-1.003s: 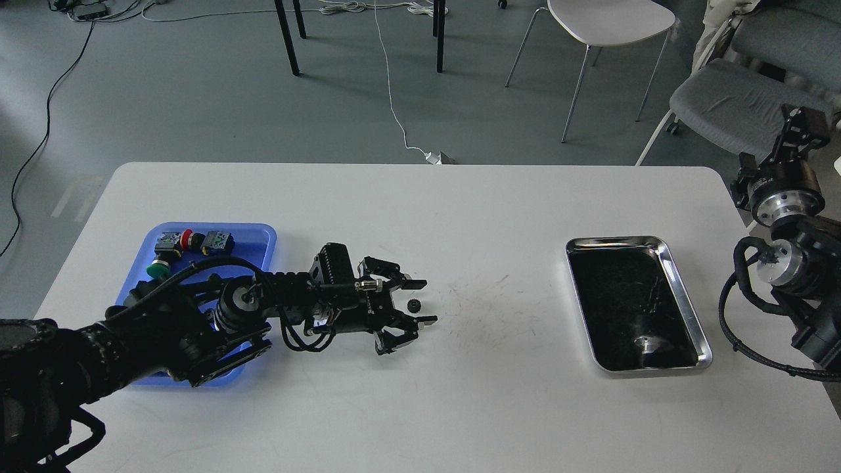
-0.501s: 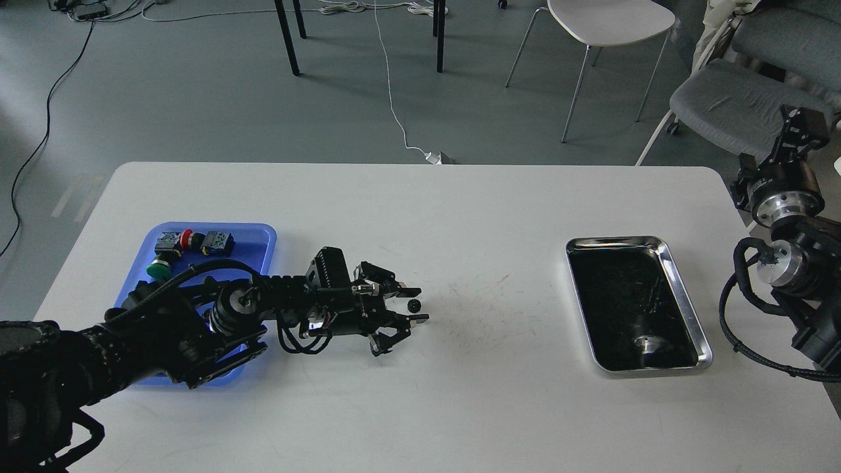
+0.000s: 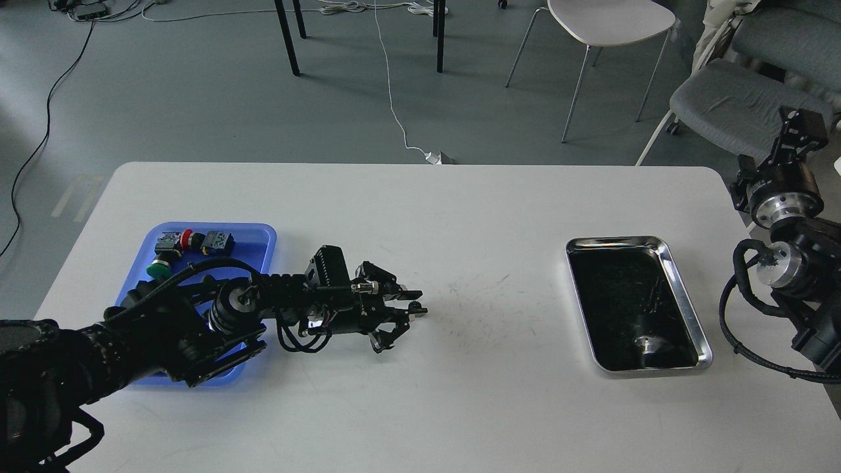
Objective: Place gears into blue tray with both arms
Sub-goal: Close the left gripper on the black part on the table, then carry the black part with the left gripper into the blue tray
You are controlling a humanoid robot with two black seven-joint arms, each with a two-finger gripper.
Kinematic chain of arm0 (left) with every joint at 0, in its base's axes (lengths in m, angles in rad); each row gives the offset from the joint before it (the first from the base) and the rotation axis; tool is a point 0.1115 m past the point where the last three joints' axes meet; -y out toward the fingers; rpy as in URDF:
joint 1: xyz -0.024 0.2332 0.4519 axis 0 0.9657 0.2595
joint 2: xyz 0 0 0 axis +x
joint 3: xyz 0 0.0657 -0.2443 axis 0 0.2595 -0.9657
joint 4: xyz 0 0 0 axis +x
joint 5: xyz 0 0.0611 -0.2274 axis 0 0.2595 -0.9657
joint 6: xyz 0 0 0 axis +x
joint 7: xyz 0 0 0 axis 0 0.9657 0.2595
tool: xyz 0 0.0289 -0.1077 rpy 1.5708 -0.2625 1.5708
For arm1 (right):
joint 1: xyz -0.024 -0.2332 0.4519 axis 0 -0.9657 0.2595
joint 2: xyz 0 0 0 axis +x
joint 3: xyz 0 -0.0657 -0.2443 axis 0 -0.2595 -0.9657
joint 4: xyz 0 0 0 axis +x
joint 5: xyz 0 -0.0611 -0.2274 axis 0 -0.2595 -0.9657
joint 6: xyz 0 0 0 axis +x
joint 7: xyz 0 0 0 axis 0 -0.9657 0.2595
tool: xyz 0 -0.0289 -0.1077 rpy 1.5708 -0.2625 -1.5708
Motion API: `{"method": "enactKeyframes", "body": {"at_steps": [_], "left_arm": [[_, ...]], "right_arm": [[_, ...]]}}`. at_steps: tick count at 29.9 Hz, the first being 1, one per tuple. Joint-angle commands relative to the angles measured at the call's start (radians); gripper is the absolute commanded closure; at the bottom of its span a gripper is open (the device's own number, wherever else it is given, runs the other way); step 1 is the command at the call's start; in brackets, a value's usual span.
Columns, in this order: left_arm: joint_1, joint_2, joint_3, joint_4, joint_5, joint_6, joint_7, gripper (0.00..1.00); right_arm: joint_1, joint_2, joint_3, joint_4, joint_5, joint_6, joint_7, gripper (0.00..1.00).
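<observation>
Left gripper [image 3: 415, 301] closing on a gear [image 3: 412, 306] at mid-table [image 3: 460, 407], right of the blue tray [image 3: 263, 240].

Its fingers, spread a second ago, now pinch the gear between their tips, so a lift toward the tray likely follows. The right gripper [image 3: 798, 131] hangs off the table; it is open and still.

Glossy metal tray [image 3: 683, 299]; matt white table [image 3: 460, 210]
</observation>
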Motion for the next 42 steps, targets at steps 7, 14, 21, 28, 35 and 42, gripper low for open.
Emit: {"method": "enactKeyframes", "body": {"at_steps": [7,14,21,28,35,42], "left_arm": [[0.007,0.002,-0.001,-0.005,0.000,0.000,0.000,0.81],[-0.011,0.038,-0.002,-0.018,0.000,0.000,0.000,0.84],[-0.089,0.179,-0.006,-0.164,0.000,-0.011,0.000,0.84],[-0.111,0.295,-0.006,-0.172,0.000,-0.010,0.000,0.85],[-0.103,0.427,-0.015,-0.163,0.000,-0.002,0.000,0.85],[-0.062,0.532,-0.010,-0.132,-0.078,0.050,0.000,0.85]], "right_arm": [[0.000,0.000,-0.001,0.000,-0.002,0.000,0.000,0.03],[-0.008,0.000,-0.001,0.000,-0.003,0.000,0.000,0.03],[-0.012,0.000,-0.003,0.000,-0.003,0.002,0.000,0.03],[-0.011,0.000,-0.003,0.000,-0.003,0.002,0.000,0.03],[-0.012,-0.003,-0.003,0.002,-0.003,0.002,0.000,0.03],[-0.012,-0.006,-0.005,0.000,-0.008,0.003,0.000,0.03]]}}
